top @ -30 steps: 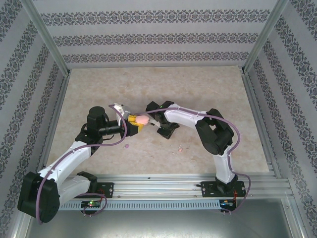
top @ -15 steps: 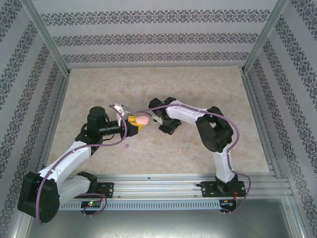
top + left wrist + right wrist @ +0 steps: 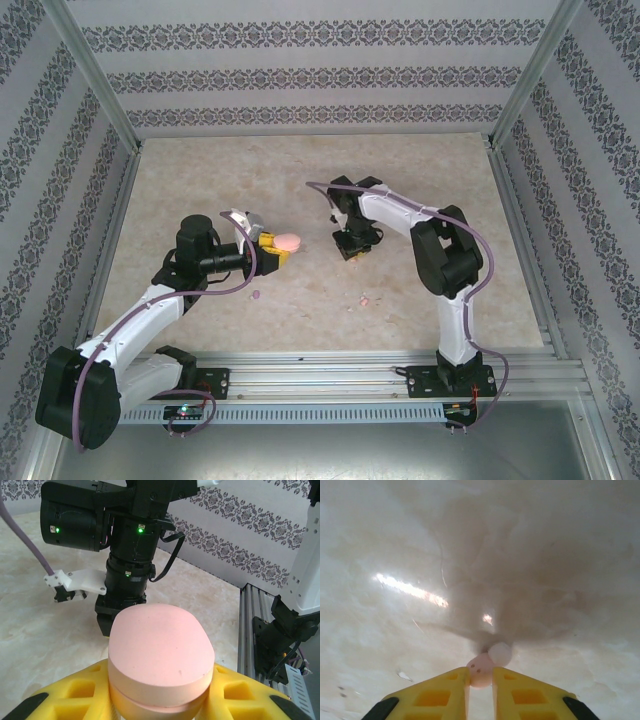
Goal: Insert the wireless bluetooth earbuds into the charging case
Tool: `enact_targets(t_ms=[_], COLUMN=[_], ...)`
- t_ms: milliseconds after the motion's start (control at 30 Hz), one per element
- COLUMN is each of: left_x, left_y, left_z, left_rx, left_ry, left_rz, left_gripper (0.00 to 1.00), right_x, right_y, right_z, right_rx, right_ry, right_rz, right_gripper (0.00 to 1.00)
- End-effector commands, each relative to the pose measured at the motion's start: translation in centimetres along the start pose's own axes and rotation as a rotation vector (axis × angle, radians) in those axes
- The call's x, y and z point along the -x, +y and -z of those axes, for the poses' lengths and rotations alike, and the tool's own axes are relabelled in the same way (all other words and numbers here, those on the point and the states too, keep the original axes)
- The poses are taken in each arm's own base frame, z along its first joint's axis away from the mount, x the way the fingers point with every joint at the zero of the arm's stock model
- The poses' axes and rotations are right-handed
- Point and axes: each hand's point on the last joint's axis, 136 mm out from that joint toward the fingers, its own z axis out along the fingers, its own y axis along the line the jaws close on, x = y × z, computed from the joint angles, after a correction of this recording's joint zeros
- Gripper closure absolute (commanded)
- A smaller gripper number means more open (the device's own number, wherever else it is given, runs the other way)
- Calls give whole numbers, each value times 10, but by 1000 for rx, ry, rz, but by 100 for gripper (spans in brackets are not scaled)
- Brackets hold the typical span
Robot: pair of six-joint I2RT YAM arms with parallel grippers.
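Pale pink earbud (image 3: 481, 676) sits pinched between the yellow fingers (image 3: 440, 692) of the right gripper (image 3: 352, 247), closed on it over the middle of the table (image 3: 200, 180), whose surface blurs in the wrist view. The left gripper (image 3: 272, 248) clamps an oval pink case (image 3: 160, 650) from both sides, lid down, its lower half hidden by the fingers, with a clear gap to the right arm (image 3: 400, 215). Bare tabletop stretches beyond both arms to the back wall (image 3: 320, 75). A purple earbud (image 3: 256, 295) and a second pink earbud (image 3: 365, 300) lie loose nearer the front rail (image 3: 330, 375), well apart, too small to make out in detail. The marbled beige surface is hemmed by patterned side walls (image 3: 50, 200).
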Motion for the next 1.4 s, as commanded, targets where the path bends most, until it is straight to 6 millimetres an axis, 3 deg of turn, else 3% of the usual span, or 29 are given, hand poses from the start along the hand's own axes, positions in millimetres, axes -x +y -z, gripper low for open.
enact_targets(t_ms=[0, 167, 400, 667, 833, 1367], left_x=[13, 12, 13, 9, 9, 7], left_y=[-3, -3, -2, -1, -1, -1], left_z=[3, 3, 2, 1, 1, 1], left_rx=[-7, -6, -8, -13, -13, -13], left_ry=[-32, -28, -27, -23, -25, -17], left_rz=[-45, -43, -46, -34, -30, -21], left_gripper=[86, 86, 86, 86, 86, 86], right_x=[10, 30, 34, 8, 4, -8], right_y=[16, 25, 13, 7, 14, 4], right_z=[16, 38, 47, 25, 19, -4], right_rx=[163, 286, 268, -54, -174, -281], right_ry=[-62, -157, -186, -79, -76, 57], right_rz=[-139, -171, -125, 239, 382, 509], right_gripper=[76, 71, 68, 57, 55, 55])
